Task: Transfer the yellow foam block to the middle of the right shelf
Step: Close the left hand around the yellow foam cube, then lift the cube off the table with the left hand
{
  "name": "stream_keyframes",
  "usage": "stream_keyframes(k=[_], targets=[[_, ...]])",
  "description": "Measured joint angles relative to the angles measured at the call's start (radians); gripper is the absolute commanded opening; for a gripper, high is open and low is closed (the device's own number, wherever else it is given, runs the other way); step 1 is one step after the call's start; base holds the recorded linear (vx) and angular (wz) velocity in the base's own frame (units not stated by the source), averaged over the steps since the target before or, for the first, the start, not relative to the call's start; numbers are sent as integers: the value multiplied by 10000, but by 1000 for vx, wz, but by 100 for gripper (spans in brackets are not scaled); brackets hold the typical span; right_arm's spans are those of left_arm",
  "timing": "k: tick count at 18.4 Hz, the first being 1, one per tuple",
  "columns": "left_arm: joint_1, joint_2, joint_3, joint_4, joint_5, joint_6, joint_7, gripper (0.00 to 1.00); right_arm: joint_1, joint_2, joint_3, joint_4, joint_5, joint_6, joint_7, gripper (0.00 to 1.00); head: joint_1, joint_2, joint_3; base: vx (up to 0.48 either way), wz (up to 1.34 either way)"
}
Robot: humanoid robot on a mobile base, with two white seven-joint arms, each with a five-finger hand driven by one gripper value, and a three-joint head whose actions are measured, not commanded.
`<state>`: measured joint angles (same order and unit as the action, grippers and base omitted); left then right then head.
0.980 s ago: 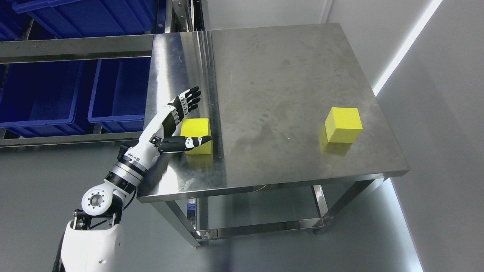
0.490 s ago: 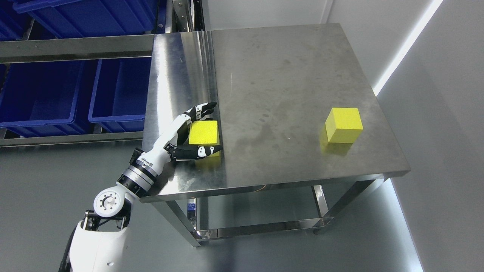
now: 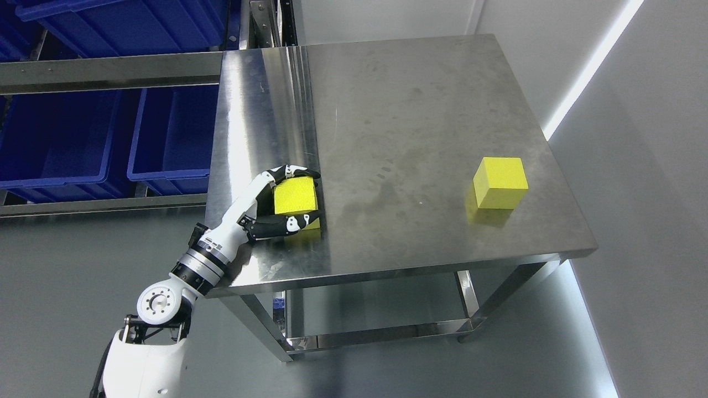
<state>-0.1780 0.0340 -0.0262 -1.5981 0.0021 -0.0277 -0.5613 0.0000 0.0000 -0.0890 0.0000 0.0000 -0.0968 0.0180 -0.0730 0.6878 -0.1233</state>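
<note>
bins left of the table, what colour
Blue bins, clearest in the head view.

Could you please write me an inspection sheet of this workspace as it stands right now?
Surface: steel table, smudged top, open crossbar frame beneath.
Job's things: yellow foam block near the table's left front, inside the left hand; second yellow foam block standing free near the right edge.
Clutter: nothing seen.
Hands: left hand curled around the near block, fingers over its far side, thumb along its front; whether it is lifted cannot be told. Right hand not in view.
Cables: a dark cable beside the left arm's lower housing.
Surroundings: blue bins on a metal rack to the left; grey floor; white wall to the right.
</note>
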Motion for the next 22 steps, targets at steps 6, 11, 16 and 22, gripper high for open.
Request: stream_keyframes(k=[6,11,16,22], targets=[[-91,-154,431,58,-33,-1093,31,39,0,0,0,0,0,-1,0,100,0,0,0,0,-7],[-296,-221,850,30,-27,-2234,119,39,0,0,0,0,0,-2,0,100,0,0,0,-11,25],[-393,-265,1164,11,-23,-2515,131,39,1,0,0,0,0,-3,0,100,0,0,0,-46,70],[-432,-298,1440,-2,-21,-2523,134,39,1,0,0,0,0,-3,0,100,0,0,0,-88,453]])
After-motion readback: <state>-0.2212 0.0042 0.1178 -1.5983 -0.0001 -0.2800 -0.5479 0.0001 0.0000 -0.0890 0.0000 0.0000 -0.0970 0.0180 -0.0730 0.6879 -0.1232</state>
